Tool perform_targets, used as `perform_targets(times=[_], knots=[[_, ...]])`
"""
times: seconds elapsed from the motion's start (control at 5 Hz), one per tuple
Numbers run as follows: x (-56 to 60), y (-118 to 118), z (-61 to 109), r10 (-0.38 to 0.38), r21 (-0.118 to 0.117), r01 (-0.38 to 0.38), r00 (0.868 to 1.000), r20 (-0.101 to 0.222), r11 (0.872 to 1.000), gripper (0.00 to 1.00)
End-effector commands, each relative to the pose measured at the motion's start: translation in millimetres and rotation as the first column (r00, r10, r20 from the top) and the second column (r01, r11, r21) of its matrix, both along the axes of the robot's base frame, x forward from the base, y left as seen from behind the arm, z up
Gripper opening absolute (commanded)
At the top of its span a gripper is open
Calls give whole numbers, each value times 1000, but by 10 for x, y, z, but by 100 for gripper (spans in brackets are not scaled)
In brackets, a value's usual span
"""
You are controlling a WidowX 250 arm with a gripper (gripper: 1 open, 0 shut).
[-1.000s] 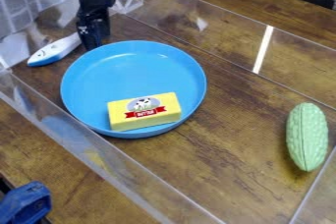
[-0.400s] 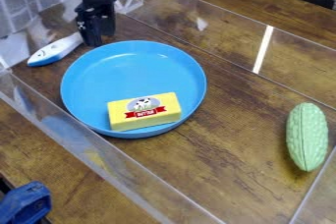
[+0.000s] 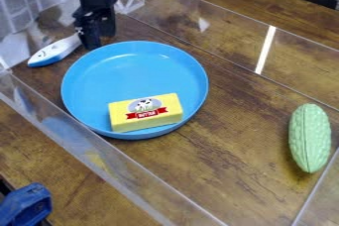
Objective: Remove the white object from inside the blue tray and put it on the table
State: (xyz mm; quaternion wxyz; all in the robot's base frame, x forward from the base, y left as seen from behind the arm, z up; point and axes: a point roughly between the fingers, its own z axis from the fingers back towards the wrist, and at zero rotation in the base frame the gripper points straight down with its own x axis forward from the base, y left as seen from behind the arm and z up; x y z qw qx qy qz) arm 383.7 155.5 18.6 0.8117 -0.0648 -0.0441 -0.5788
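Observation:
The white object, small and fish-shaped with a light blue underside, lies on the table just left of the blue tray, outside its rim. My black gripper hangs pointing down right beside it, above the tray's far-left rim, open with nothing between its fingers. A yellow butter block with a red label rests inside the tray near its front.
A green bumpy vegetable lies on the wood at the right. Clear edging runs along the table's left and front sides. A blue item sits below the table at bottom left.
The gripper has turned slightly about its vertical axis and stayed in about the same spot. The white object, tray and butter have not moved.

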Motion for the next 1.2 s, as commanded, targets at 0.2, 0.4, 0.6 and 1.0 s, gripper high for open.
perform_targets(times=[0.2, 0.4, 0.6, 1.0], knots=[[-152, 16, -48, -31, -25, 30, 999, -19, 999, 100], [-177, 95, -30, -6, -37, 6, 1000, -15, 999, 100], [-175, 34, -34, -50, -48, 49, 999, -12, 998, 100], [-189, -86, 41, -110, -66, 109, 994, -6, 992, 100]])
